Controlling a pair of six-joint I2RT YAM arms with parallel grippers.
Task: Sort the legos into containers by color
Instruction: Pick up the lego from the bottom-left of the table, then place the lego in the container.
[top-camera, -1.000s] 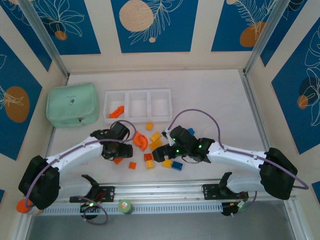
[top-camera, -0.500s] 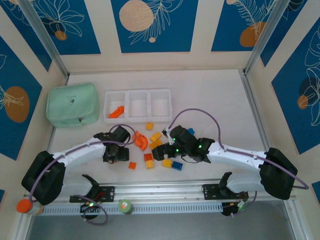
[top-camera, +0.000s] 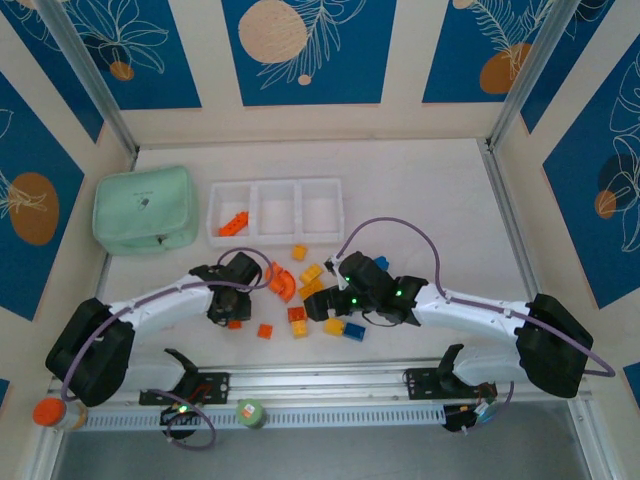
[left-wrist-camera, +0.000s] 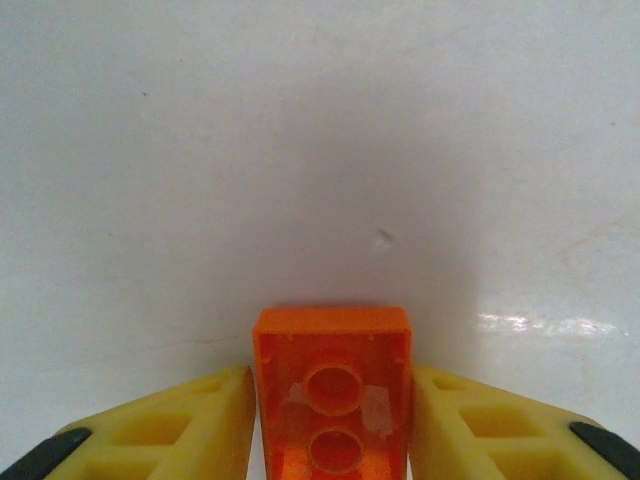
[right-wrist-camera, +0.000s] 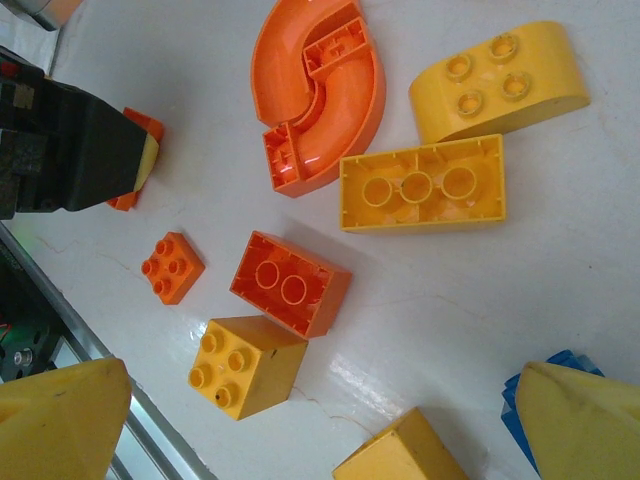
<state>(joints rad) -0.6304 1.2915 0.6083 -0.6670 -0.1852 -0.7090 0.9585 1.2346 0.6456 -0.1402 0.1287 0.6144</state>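
From above, the left gripper (top-camera: 232, 312) is down on the white table (top-camera: 420, 200) with an upturned orange brick (top-camera: 234, 323) at its fingertips, while the right gripper (top-camera: 320, 304) hangs low over the loose legos. The curved orange piece (top-camera: 283, 282) lies between the two grippers, and a blue brick (top-camera: 354, 331) lies just beside the right one. The white tray (top-camera: 275, 188) lies well beyond both grippers. Its compartment nearest the mint-green pouch (top-camera: 145, 208) holds one orange brick (top-camera: 234, 222). In the left wrist view, the left gripper (left-wrist-camera: 332, 385) is closed narrowly on the upturned orange brick (left-wrist-camera: 332, 400). Its yellow fingers (left-wrist-camera: 190, 425) press against both flanks, the hollow underside faces the camera, and bare table lies ahead. In the right wrist view, the right gripper (right-wrist-camera: 320, 375) is spread wide and holds nothing. A yellow cube (right-wrist-camera: 245, 365) and a hollow orange brick (right-wrist-camera: 290, 283) lie between and just ahead of its fingers (right-wrist-camera: 60, 425), and the blue brick (right-wrist-camera: 520, 395) lies partly hidden behind the other finger. Farther ahead are a small orange square brick (right-wrist-camera: 172, 266), a long yellow brick (right-wrist-camera: 422, 185) lying underside up, a rounded yellow brick (right-wrist-camera: 500, 80) and the curved orange piece (right-wrist-camera: 320, 95). Off to one side, the left gripper (right-wrist-camera: 135, 160) shows with the upturned orange brick (right-wrist-camera: 147, 124) at its tip.
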